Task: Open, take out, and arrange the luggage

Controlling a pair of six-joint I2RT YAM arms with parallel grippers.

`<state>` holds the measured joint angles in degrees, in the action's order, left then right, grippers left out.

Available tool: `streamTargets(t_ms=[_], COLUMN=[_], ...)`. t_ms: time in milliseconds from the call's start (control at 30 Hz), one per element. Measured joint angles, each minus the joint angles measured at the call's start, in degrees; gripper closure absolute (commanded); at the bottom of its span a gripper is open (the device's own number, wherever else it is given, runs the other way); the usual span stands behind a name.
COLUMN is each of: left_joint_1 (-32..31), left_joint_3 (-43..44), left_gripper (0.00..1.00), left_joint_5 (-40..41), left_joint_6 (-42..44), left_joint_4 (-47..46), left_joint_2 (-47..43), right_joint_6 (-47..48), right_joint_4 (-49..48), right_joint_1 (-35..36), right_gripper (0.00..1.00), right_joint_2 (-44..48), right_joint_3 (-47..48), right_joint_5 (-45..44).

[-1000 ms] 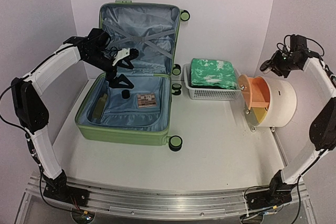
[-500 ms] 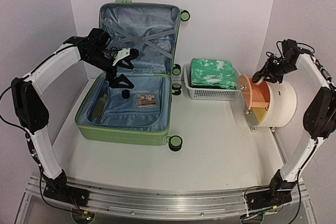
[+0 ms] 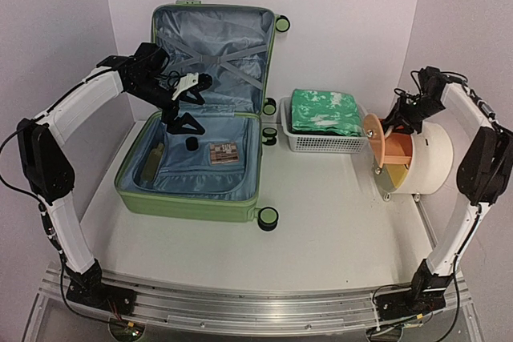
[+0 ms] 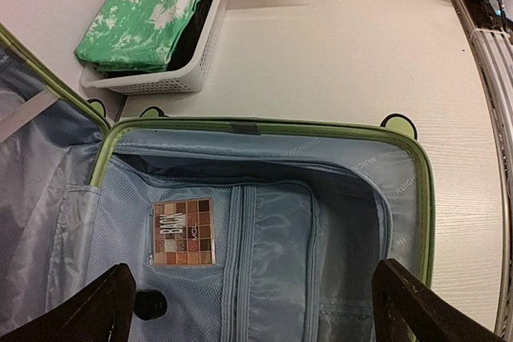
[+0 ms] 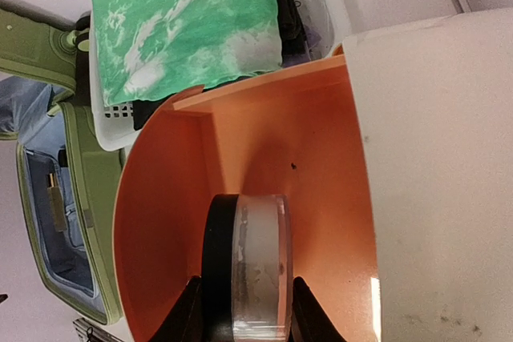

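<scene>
The light-green suitcase [image 3: 192, 198] lies open at the left, its lid propped up and its grey-blue lining showing. Inside lie an eyeshadow palette [image 3: 223, 152], a small black round thing [image 3: 192, 143] and a greenish bottle [image 3: 155, 158]. My left gripper [image 3: 191, 106] hangs open and empty over the suitcase near the hinge; in the left wrist view its fingertips [image 4: 88, 310] stand wide apart above the palette [image 4: 183, 232]. My right gripper [image 3: 398, 122] is shut on a round jar [image 5: 256, 254] with a black lid, inside the orange compartment [image 5: 264, 142] of the cream cylinder [image 3: 429, 158].
A white mesh basket [image 3: 325, 143] holding a folded green-and-white cloth [image 3: 325, 112] stands between the suitcase and the cylinder. Purple walls close in at the back and both sides. The suitcase wheels [image 3: 268, 218] stick out to the right.
My right arm has swung down and left from beside the wall to the orange compartment of the cylinder. My left arm has not moved.
</scene>
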<state>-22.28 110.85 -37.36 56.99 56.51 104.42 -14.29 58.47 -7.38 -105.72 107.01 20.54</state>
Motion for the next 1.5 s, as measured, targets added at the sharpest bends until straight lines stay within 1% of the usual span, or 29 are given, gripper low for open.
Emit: streamTargets(t_ms=[100, 200, 333, 467, 500, 933, 1167, 1233, 1333, 1433, 1500], left_joint_1=[0.0, 0.0, 0.0, 0.0, 0.0, 0.0, 0.0, 0.0, 0.1, 0.9, 2.2], left_joint_3=[0.0, 0.0, 0.0, 0.0, 0.0, 0.0, 0.0, -0.1, -0.1, 2.9, 4.9], left_gripper=[0.00, 0.00, 0.00, 0.00, 0.00, 0.00, 0.00, 0.02, 0.09, 0.13, 0.13], left_joint_5=[0.0, 0.0, 0.0, 0.0, 0.0, 0.0, 0.5, 2.4, 8.4, 13.7, 15.8], left_joint_6=[0.0, 0.0, 0.0, 0.0, 0.0, 0.1, -0.2, -1.3, -4.5, -9.9, -14.1], left_joint_4=[0.0, -0.1, -0.1, -0.1, -0.1, -0.1, -0.6, -2.2, -5.1, -5.9, -6.5], left_joint_2=[0.0, 0.0, 0.0, 0.0, 0.0, 0.0, 0.0, 0.0, 1.0, 6.1, 10.9], right_joint_6=[0.2, 0.3, 0.3, 0.6, 0.8, 4.4, 6.5, 6.9, 7.3, 7.3, 7.3], right_joint_4=[0.0, 0.0, 0.0, 1.3, 1.8, 7.0, 7.2, 7.2, 7.0, 5.4, 3.8], right_joint_1=[0.1, 0.1, 0.2, 0.8, 1.1, 5.2, 6.9, 7.5, 8.3, 9.3, 10.1], right_gripper=[0.88, 0.81, 0.60, 0.46, 0.44, 0.37, 0.37, 0.37, 0.37, 0.37, 0.37], right_joint_2=[-0.8, -1.7, -2.8, -3.9, -4.3, -6.3, -7.2, -7.6, -7.7, -7.0, -6.1], right_joint_3=[0.5, 1.4, 2.8, 5.2, 6.2, 16.0, 22.0, 23.6, 25.7, 26.4, 26.0], right_joint_5=[0.9, 1.9, 1.9, 0.7, 0.0, -15.5, -19.1, -19.8, -20.6, -20.8, -21.0])
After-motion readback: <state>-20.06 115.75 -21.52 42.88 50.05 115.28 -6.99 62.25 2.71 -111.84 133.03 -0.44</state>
